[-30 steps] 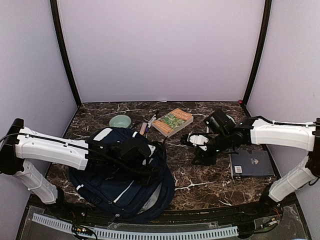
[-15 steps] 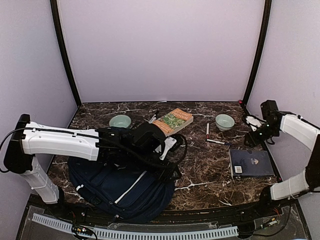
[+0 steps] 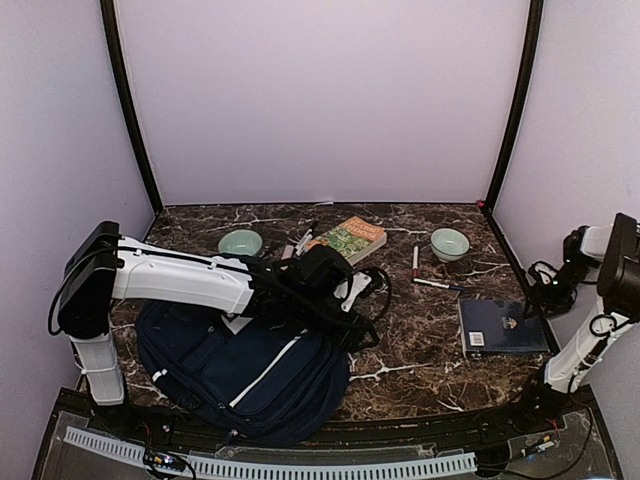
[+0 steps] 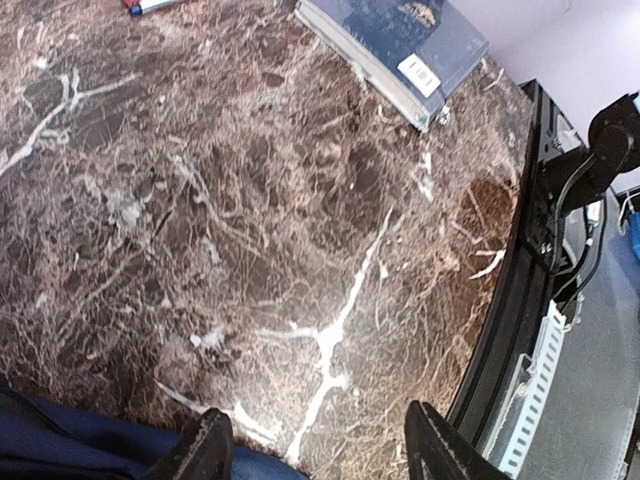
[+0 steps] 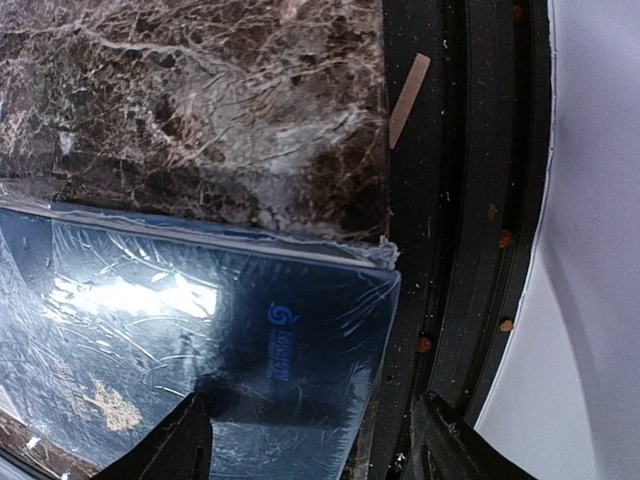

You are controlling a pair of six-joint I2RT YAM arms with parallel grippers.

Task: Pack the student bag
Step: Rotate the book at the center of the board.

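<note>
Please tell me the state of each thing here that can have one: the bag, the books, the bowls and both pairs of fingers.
student bag: lying on the table; zipped or open, cannot tell.
left fingers: open, holding nothing.
right fingers: open, holding nothing.
dark blue book: closed, flat, in clear wrap.
orange book: closed, flat.
left bowl: upright, looks empty.
right bowl: upright, looks empty.

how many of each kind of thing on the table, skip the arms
student bag: 1
green bowls: 2
books: 2
pens in clear view: 2
total: 7, plus small items beside the left arm, too hidden to count
</note>
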